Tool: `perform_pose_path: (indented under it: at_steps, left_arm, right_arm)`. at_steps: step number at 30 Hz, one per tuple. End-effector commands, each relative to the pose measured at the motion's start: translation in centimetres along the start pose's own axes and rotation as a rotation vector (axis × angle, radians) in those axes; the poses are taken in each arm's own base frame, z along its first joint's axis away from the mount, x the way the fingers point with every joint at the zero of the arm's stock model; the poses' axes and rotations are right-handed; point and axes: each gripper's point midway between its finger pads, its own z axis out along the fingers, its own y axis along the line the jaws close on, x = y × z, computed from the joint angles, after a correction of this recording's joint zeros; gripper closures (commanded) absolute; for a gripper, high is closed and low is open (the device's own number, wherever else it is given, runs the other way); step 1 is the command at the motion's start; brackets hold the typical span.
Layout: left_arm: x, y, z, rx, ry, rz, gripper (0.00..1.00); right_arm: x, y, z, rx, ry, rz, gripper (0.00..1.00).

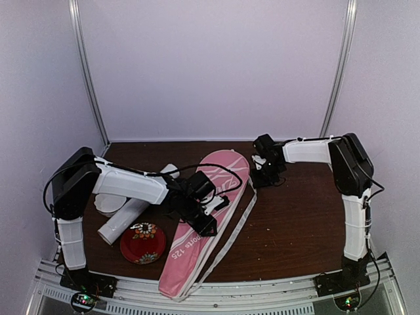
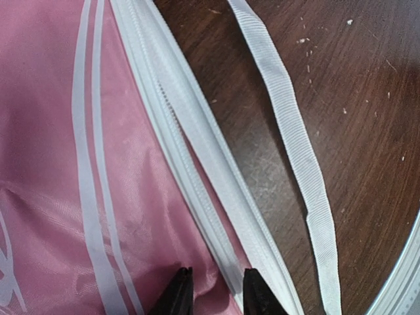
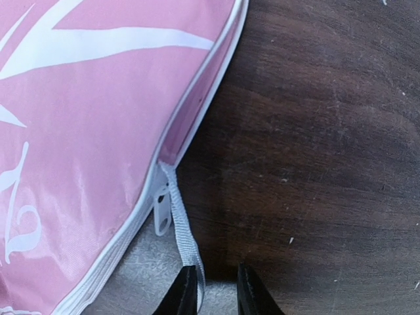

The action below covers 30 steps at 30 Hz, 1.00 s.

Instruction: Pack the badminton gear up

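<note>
Your 2 arms match: the left arm (image 1: 131,185) and the right arm (image 1: 354,226) are each built from smooth white shells joined by bulky black joint housings. Thin black cables (image 1: 223,165) run along them. Each arm stands on a black base (image 1: 88,283), with a small circuit board beside it showing green and red lights. Up close, your fingers (image 2: 178,296) are matte black tapered wedges.

The pink bag (image 1: 210,216) was thin woven cloth with a faint sheen, edged in white zip tape (image 2: 197,167). Beside the bag, the white strap (image 2: 298,151) was matt ribbed webbing. The zip pull (image 3: 162,213) looked like smooth plastic. The table (image 3: 315,131) under the bag was dark, scuffed, dull wood. The red plate (image 1: 126,247) beside the bag looked glossy.
</note>
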Motion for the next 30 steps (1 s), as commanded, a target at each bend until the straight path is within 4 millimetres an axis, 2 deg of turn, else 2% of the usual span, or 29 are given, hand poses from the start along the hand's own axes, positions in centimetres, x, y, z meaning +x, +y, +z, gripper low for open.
perform_pose_path:
  at_steps: [1, 5, 8, 11, 16, 21, 28, 29, 30]
  left_arm:
    - [-0.5, 1.1, -0.5, -0.039, -0.001, -0.023, 0.71]
    - [-0.6, 1.3, -0.5, -0.040, 0.000, -0.029, 0.71]
    - [-0.7, 1.6, -0.6, -0.041, -0.003, -0.040, 0.71]
    - [-0.8, 1.9, -0.6, -0.043, -0.004, -0.048, 0.71]
    - [-1.1, 2.2, -0.7, -0.049, -0.008, -0.052, 0.71]
    - [-1.8, 1.6, -0.8, -0.022, -0.023, -0.038, 0.71]
    - [-2.9, 0.3, -0.4, 0.043, -0.040, -0.033, 0.71]
    - [-3.0, 0.3, -0.3, 0.046, -0.042, -0.033, 0.71]
    - [-3.2, 0.2, -0.3, 0.048, -0.043, -0.033, 0.71]
  right_arm:
    - [0.3, 1.4, 0.2, -0.053, 0.035, -0.045, 0.75]
    - [0.4, 1.3, 0.3, -0.013, 0.037, -0.064, 0.80]
    - [0.3, 0.6, 0.3, 0.025, 0.051, -0.056, 1.00]
    - [0.4, -0.4, -0.3, 0.052, 0.039, -0.028, 1.00]
    - [1.4, -3.3, -1.5, 0.080, -0.007, 0.055, 1.00]
    - [3.0, -5.4, -2.4, 0.105, -0.022, 0.100, 1.00]
    - [3.5, -6.1, -3.1, 0.114, -0.044, 0.087, 1.00]
    - [3.4, -6.2, -3.2, 0.117, -0.046, 0.088, 0.99]
    - [3.1, -6.1, -3.5, 0.112, -0.057, 0.087, 0.94]
